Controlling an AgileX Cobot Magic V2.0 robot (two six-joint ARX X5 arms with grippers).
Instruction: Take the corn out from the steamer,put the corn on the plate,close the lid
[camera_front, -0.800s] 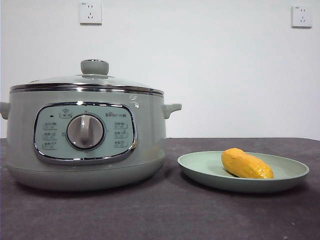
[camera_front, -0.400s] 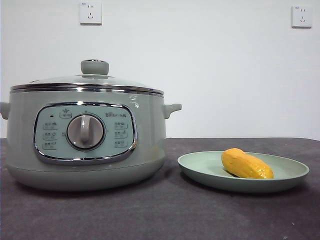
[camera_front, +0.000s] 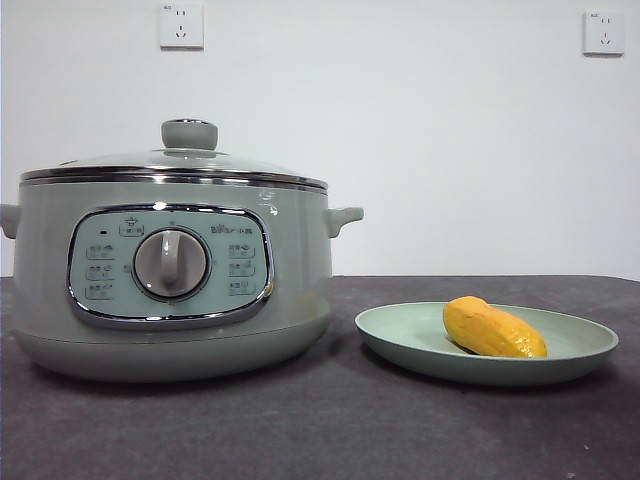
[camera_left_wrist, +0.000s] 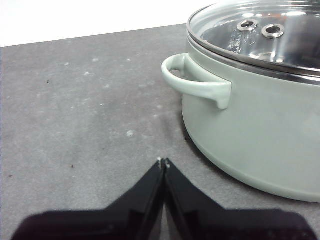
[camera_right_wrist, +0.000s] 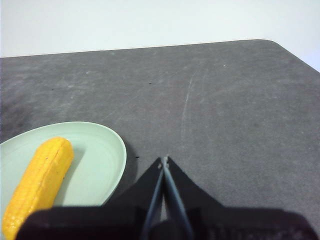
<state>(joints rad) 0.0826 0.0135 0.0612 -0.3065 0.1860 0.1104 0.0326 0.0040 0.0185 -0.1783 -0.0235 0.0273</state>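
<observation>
Yellow corn (plated) — beside right gripper

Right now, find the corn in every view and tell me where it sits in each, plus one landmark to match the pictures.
Front view: the corn lies on the plate, beside the steamer.
Left wrist view: no corn; only the steamer with its lid on.
Right wrist view: the corn lies on the plate, near the shut right gripper.
Shared landmark: the plate links front and right wrist views; the steamer links front and left wrist.

Soft even light, sharp focus, glare on the lid.
</observation>
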